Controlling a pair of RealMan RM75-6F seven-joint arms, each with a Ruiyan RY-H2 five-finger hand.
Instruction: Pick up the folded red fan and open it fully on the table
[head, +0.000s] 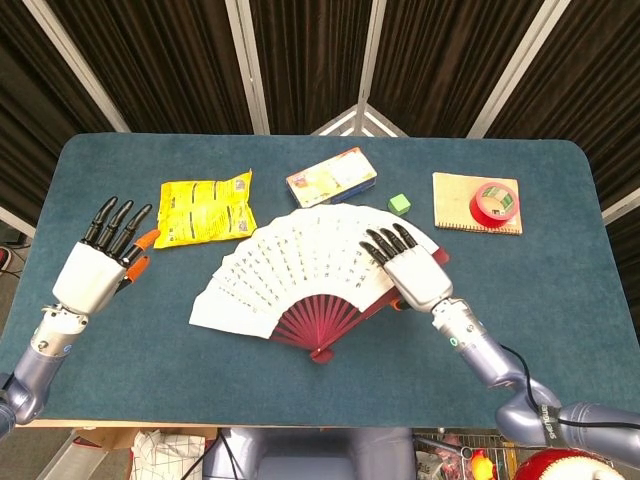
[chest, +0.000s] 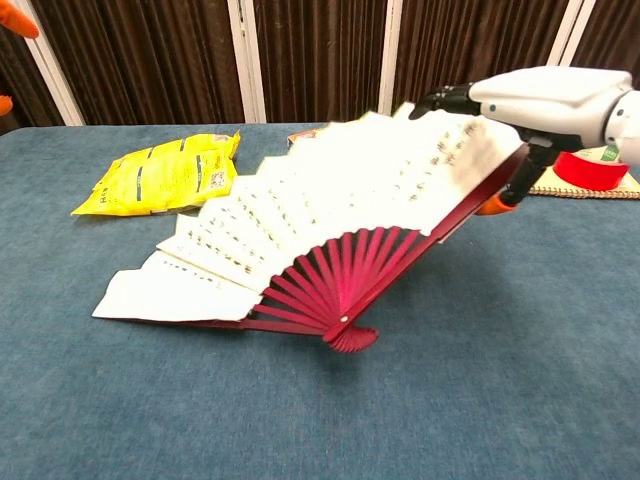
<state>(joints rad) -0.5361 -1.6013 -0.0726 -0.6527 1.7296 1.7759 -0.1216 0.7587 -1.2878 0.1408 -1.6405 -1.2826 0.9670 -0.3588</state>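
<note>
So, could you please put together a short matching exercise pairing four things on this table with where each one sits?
Things:
1. fan
2. yellow packet
3. red tape roll
4. green cube

Places:
A. on the notebook, far right
B. between the box and the notebook
C. spread open mid-table, one edge under the right hand
D. left of the box, near the left hand

Pairs: 1-C, 2-D, 3-A, 4-B

Columns of script on fan (head: 300, 262) leaf, too small to read
</note>
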